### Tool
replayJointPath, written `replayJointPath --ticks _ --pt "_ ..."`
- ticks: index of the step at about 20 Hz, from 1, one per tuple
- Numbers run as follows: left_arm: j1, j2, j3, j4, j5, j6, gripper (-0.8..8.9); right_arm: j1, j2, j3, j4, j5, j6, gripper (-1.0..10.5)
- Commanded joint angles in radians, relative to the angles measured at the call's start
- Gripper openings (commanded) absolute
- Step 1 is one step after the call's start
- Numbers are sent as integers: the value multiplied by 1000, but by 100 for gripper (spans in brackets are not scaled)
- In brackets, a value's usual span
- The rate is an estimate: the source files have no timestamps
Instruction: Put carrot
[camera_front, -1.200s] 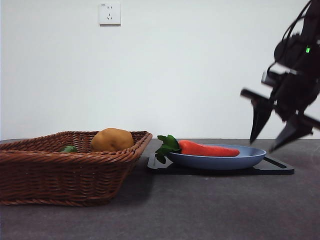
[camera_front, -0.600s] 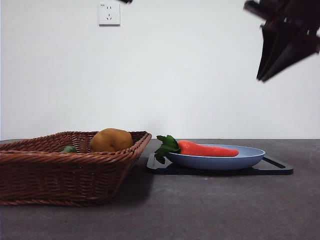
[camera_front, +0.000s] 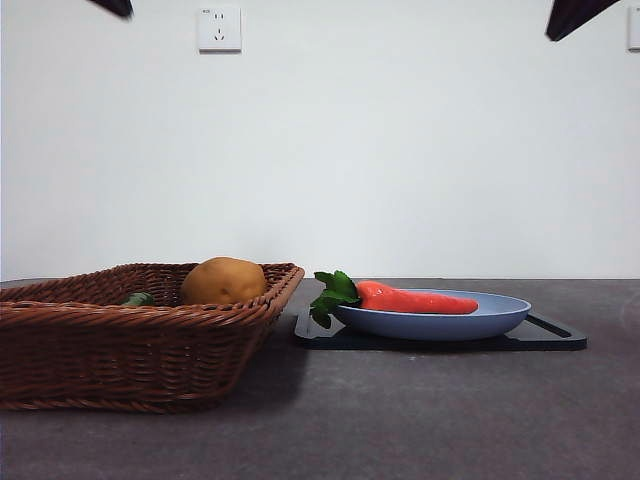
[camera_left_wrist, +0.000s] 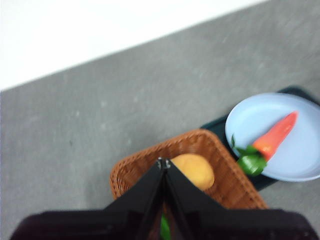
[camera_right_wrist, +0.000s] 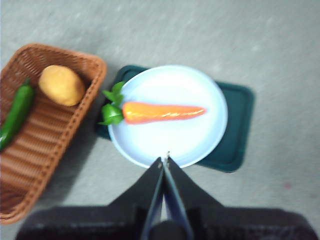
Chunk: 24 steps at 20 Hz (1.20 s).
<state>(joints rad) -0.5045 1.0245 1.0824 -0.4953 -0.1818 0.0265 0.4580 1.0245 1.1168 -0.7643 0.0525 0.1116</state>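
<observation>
Lying flat on the blue plate (camera_front: 500, 318), the carrot (camera_front: 415, 299) has its leaves poking over the rim at 9 o'clock, toward the basket (camera_front: 130, 345) with the potato (camera_front: 223, 280). The right gripper (camera_right_wrist: 165, 162) hangs high above the plate, jaws pressed together and holding nothing, so the job looks done. The left gripper (camera_left_wrist: 162, 165) waits, closed and empty too

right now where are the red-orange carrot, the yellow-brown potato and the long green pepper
red-orange carrot (camera_right_wrist: 162, 112): right wrist view, middle of its body
yellow-brown potato (camera_front: 223, 280): front view, centre of its rounded side
long green pepper (camera_right_wrist: 16, 114): right wrist view, mid-length
</observation>
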Motion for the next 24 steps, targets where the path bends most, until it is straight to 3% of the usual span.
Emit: replayJointPath --ticks 1,4,9,21,24 --pt "0 -94 -84 23 3 6 6 33 -85 -103 95 78 -3 3" --pt "0 -256 -263 70 13 -16 6 48 -222 -293 270 113 35 3" --pt "0 -501 -498 81 2 -197 6 56 -393 -626 586 113 75 4" --pt "-2 -459 -501 68 3 -203 8 53 -370 -663 584 111 79 4" --pt "3 -518 -501 67 -1 -191 8 53 -370 -663 584 112 79 4"
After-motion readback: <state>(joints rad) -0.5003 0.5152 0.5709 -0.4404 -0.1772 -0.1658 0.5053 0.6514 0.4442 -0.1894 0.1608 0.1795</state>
